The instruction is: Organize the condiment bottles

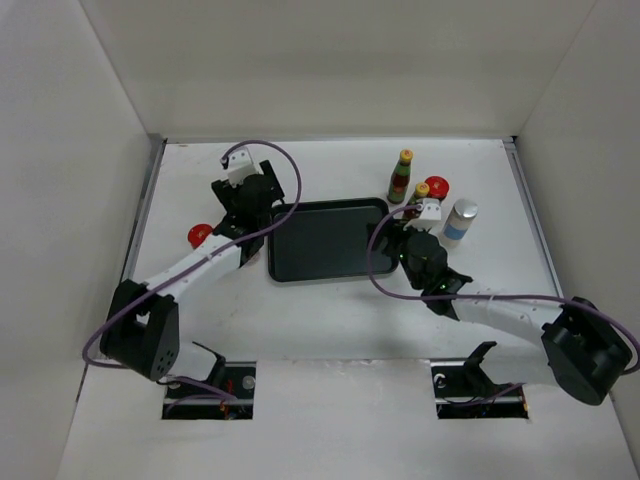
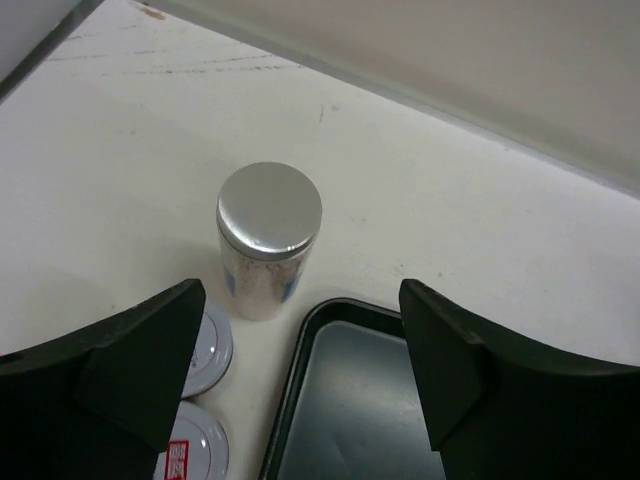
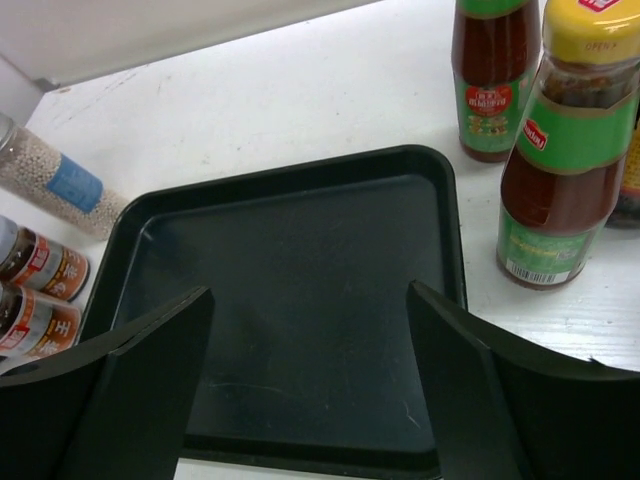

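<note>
White walls [image 1: 330,60] enclose a white table [image 1: 330,320], apparently evenly lit.

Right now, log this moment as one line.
left jaws: open, facing silver-lidded clear jar | right jaws: open, facing flat black rectangular tray, beside yellow-capped red sauce bottle | tray: no bottles | held: nothing

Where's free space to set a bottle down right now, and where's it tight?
Free: the black tray, all bare, and the table in front of the tray's near edge. Tight: the tray's far-right corner, by the sauce bottles, and its left side, by the silver-lidded jars.
</note>
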`<state>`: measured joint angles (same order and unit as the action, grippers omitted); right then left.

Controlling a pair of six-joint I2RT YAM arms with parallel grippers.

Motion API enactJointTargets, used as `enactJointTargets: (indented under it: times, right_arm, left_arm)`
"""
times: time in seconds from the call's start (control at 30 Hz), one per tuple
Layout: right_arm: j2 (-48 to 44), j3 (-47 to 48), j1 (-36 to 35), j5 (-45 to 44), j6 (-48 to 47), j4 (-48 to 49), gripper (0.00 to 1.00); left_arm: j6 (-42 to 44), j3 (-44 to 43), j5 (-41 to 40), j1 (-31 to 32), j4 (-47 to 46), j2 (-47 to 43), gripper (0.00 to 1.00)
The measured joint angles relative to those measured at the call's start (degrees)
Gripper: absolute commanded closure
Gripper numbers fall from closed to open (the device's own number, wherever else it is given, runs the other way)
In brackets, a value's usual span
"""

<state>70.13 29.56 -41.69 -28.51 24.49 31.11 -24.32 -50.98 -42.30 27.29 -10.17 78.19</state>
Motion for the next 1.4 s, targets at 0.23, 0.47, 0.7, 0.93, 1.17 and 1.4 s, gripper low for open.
enactJointTargets:
  times: [0.23, 0.47, 0.7, 0.93, 1.17, 1.4]
  right_arm:
    - [0.5, 0.5, 0.0, 0.8, -0.2, -0.3, 0.06]
    - [0.6, 0.8, 0.0, 1.7, -0.3, -0.3, 0.04]
    - [0.9, 1.0, 0.0, 2.3, -0.3, -0.3, 0.03]
    - [0.9, 1.0, 0.0, 2.5, -0.3, -0.3, 0.03]
    - [0.9, 1.0, 0.0, 2.5, -0.3, -0.3, 0.03]
    - [0.9, 1.0, 0.0, 2.5, -0.3, -0.3, 0.03]
  left_arm:
    - [1.7, -3.9, 0.6, -3.4, 1.0, 7.4, 0.16]
    - [1.9, -5.8, 1.4, -6.7, 1.4, 10.6, 0.14]
    - [2.2, -11.6, 4.5, -8.6, 1.5, 16.9, 0.16]
    - [2.5, -14.0, 5.6, -9.0, 2.7, 21.0, 0.48]
    - [2.5, -13.1, 5.9, -8.9, 3.2, 19.3, 0.60]
    - [6.3, -8.8, 5.1, -5.0, -1.0, 7.9, 0.59]
